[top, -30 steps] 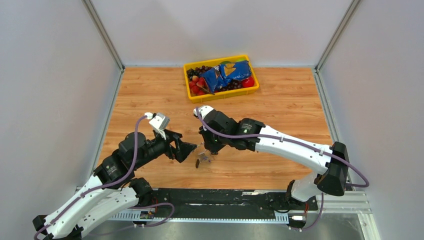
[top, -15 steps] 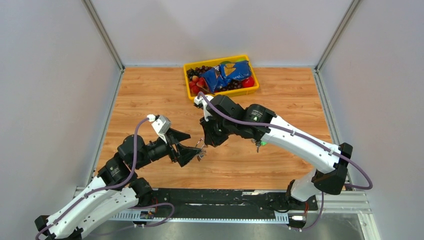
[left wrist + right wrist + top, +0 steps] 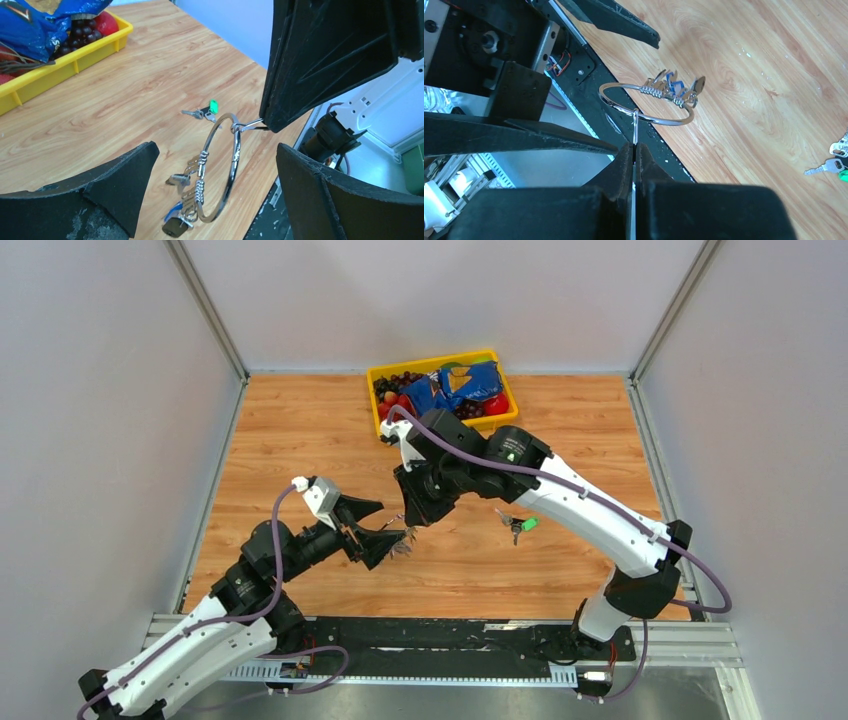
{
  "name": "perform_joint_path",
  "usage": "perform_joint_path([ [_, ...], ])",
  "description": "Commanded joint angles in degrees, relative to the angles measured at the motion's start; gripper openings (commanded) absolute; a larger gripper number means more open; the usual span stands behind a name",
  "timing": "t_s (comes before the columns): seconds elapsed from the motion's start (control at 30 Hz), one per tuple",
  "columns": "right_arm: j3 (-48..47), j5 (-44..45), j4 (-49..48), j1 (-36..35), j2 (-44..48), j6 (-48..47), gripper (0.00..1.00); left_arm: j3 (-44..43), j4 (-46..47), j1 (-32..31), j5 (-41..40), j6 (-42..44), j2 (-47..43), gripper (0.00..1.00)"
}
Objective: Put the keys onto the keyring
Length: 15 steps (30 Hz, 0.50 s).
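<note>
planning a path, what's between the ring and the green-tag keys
Only bare table lies between the ring and the keys; the right wrist view shows it.

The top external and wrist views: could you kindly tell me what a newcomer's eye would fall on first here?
Most striking is the silver keyring, hung with small keys, held in mid-air above the wooden table by the shut right gripper, close in front of the open left gripper. Next come the loose keys with a green tag lying apart on the table, and the bright yellow tray at its far edge.
</note>
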State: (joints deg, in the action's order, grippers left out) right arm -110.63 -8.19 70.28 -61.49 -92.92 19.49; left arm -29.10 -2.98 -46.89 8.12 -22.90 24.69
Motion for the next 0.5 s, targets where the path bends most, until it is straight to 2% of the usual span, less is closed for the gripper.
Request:
perform_joint_path([
  [0.0, -5.03, -1.60, 3.30, 0.96, -0.64, 0.66, 0.00, 2.22, 10.00, 0.05, 0.16, 3.06, -0.16, 0.99],
  [0.47, -5.65, -6.21, 3.37, 1.25, -0.83, 1.57, 0.00, 10.56, 27.04, -0.03, 0.35, 6.93, 1.05, 0.94],
])
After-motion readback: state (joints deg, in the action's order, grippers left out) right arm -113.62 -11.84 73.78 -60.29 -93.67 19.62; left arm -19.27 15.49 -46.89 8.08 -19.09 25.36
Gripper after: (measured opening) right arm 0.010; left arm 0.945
